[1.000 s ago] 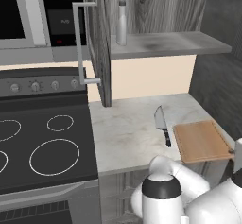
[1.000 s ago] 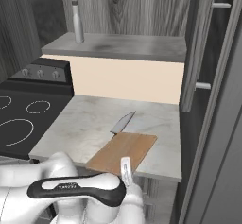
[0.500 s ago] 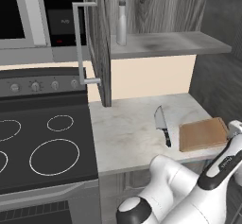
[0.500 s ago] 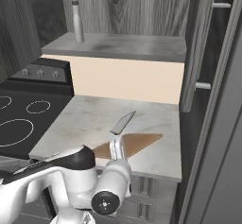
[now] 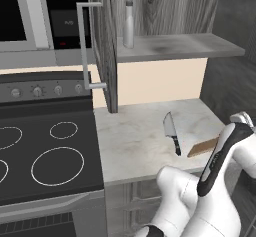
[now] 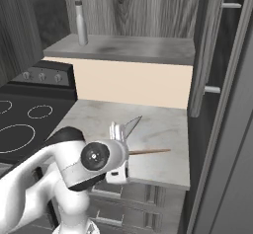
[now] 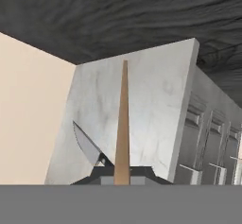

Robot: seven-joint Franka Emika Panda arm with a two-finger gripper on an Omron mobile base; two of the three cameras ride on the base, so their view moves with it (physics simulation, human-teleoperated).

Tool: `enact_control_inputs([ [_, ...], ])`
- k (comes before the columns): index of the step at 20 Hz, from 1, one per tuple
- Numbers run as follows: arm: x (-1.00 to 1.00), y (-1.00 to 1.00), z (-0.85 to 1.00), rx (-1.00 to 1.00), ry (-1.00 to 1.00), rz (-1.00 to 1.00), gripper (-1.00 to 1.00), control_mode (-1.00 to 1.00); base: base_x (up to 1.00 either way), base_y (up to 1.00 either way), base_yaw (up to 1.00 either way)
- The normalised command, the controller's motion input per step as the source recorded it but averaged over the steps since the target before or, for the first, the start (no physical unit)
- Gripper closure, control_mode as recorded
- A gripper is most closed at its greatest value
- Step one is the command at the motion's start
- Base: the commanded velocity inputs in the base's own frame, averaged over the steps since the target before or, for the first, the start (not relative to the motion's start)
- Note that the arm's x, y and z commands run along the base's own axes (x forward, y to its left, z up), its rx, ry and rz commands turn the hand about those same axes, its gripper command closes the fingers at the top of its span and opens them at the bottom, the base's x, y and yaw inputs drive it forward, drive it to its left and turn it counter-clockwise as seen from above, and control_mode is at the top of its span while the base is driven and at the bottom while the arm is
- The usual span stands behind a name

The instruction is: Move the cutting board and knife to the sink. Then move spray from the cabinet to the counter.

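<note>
The gripper (image 7: pixel 122 175) was clamped on the near edge of the cutting board (image 7: pixel 123 124), its fingertips (image 7: pixel 142 173) pinching the thin tan slab from both faces. In the hand view the board ran edge-on straight toward twelve o'clock from the gripper, a narrow brown strip standing out over the pale marbled bench (image 7: pixel 156 100). From the right base view the cutting board (image 6: pixel 148 151) appeared lifted clear of the bench (image 6: pixel 158 129) and nearly level, sticking out toward three o'clock from the gripper (image 6: pixel 118 149). In the left base view a corner of the cutting board (image 5: pixel 202 147) showed beside the white forearm, at about four o'clock from the middle of the bench (image 5: pixel 135 136).

The knife (image 5: pixel 172 133) lay flat on the bench, black handle toward the front edge and grey blade pointing back at the wall, just beside the board at its nine o'clock. In the hand view the knife (image 7: pixel 86 145) showed its blade at ten o'clock from the gripper, close to the board; whether they touched I couldn't tell.

The cabinet (image 5: pixel 175 11) stood open above the bench, its door (image 5: pixel 104 41) swung out with the silver bar handle (image 5: pixel 86 46) facing the stove (image 5: pixel 45 151). The spray (image 5: pixel 128 19) stood upright on the cabinet's grey shelf (image 5: pixel 185 46), at the left end near the door, well apart from the gripper. The right base view showed the spray (image 6: pixel 79 19) at about eleven o'clock, far above the gripper.
</note>
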Motion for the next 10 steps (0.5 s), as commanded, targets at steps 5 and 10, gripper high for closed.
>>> enact_control_inputs([
  [5,0.06,0.02,0.15,-0.02,0.17,0.0,1.0,-1.0,0.0,0.0,0.0],
  [10,0.0,0.0,0.0,0.0,0.02,0.0,1.0,-1.0,0.0,0.0,0.0],
])
